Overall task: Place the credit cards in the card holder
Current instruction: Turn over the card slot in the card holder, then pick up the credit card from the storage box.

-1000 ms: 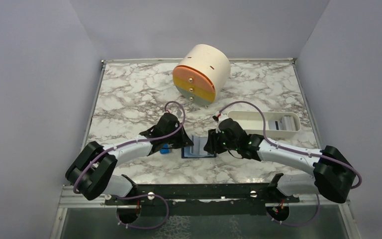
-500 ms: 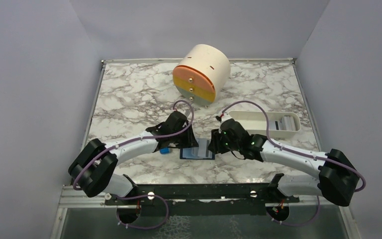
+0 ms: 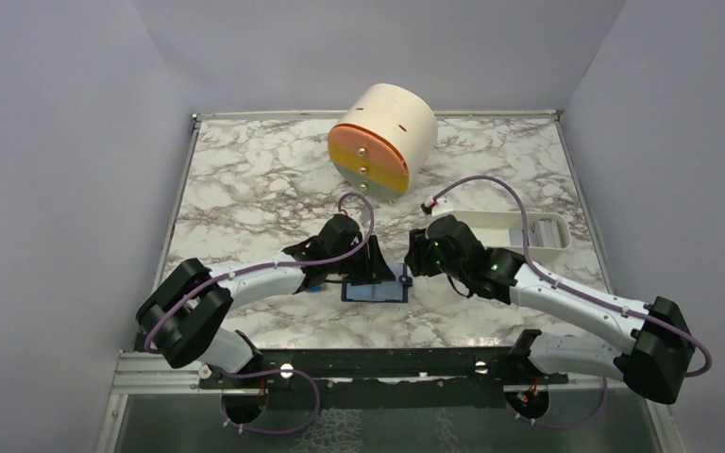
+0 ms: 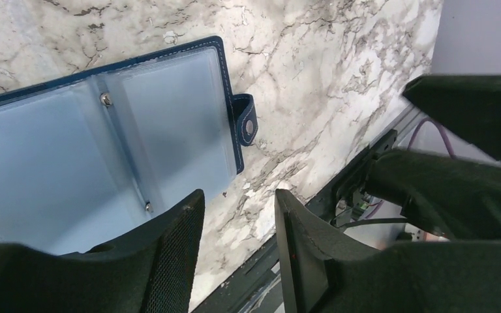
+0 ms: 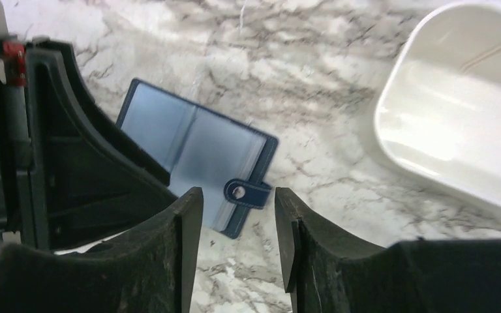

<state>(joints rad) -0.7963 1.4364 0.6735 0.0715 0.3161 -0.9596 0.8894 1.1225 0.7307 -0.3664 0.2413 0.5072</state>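
The card holder (image 3: 375,289) lies open on the marble, blue-grey inside up and snap tab (image 4: 244,121) sticking out at its right edge. My left gripper (image 3: 370,268) hangs over the holder's middle, open, nothing between its fingers (image 4: 184,222). The right gripper (image 3: 413,261) hovers just right of the holder, above the tab (image 5: 246,193), also open and empty. In the right wrist view the holder (image 5: 196,147) sits just beyond the gap of that gripper (image 5: 238,199). Pale credit cards (image 3: 547,230) stand in the right end of the white tray.
A white oblong tray (image 3: 491,225) lies behind the right arm, its rim (image 5: 391,124) close to the right gripper. A cream drum with an orange and yellow front (image 3: 382,139) stands at the back. A small blue block (image 3: 313,286) peeks out under the left arm.
The left gripper has opened and slid right over the holder. The right gripper has pulled back to the right and up, off the holder, opening a little wider.
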